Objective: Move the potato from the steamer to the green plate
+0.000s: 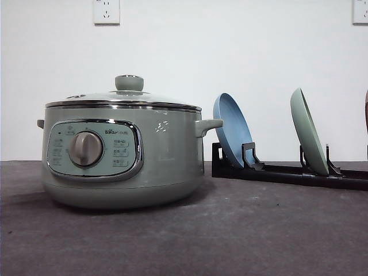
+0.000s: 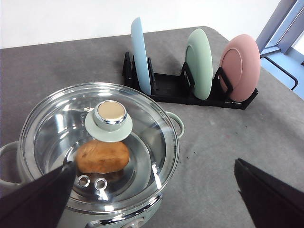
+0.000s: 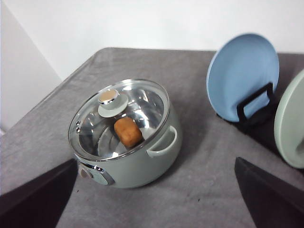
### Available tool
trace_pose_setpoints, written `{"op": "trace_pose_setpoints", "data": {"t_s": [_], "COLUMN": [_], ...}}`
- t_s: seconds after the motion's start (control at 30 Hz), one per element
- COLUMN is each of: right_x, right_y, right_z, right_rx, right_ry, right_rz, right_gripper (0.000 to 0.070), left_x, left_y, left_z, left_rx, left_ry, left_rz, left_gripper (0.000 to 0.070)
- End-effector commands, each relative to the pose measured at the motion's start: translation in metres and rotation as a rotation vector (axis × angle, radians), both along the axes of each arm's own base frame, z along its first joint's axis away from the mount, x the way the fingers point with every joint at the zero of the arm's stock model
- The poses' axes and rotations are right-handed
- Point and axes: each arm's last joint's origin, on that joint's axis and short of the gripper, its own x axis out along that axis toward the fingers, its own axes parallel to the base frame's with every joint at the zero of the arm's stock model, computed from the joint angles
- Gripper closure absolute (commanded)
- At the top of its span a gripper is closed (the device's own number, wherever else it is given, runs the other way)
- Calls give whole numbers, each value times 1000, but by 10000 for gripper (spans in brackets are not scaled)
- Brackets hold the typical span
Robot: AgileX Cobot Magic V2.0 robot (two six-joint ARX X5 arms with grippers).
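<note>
At the lower left of the left wrist view, the potato (image 2: 103,156) lies inside the steamer (image 1: 123,155) under the closed glass lid (image 2: 99,142). Both grippers (image 2: 154,190) (image 3: 156,190) hang with fingers apart, holding nothing. I think the smooth lid may slip when it is lifted, and the green plate (image 1: 309,131), upright in the rack (image 1: 287,169), may tip.

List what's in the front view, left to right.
Steamer → blue plate → green plate, both plates upright in the black rack.
</note>
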Motion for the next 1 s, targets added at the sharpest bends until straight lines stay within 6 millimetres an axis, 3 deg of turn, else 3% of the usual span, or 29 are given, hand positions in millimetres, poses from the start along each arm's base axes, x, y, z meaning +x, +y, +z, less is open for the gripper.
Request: {"op": "trace_pose_setpoints", "data": {"t_s": [0.0,0.3,0.9,0.97], "right_x": [9,69,207,220], "right_y": [1,7,-2,-4], "right_z": [3,-19,-49,-54], "right_rx": [28,31,-23,-24], "right_ry": [33,227,282,293], "right_rz": [-17,-83,-246,-253], "right_gripper": [0,0,0,25], "left_x": [0,0,1,1], "left_y": [-1,-1,-1,-1], "left_z": [5,5,5,5], "left_rx": [0,0,1,1], "left_ry": [-18,-17,-16,-16], "left_rz": [-10,-10,-10,-10], "left_gripper": [24,24,24,24]}}
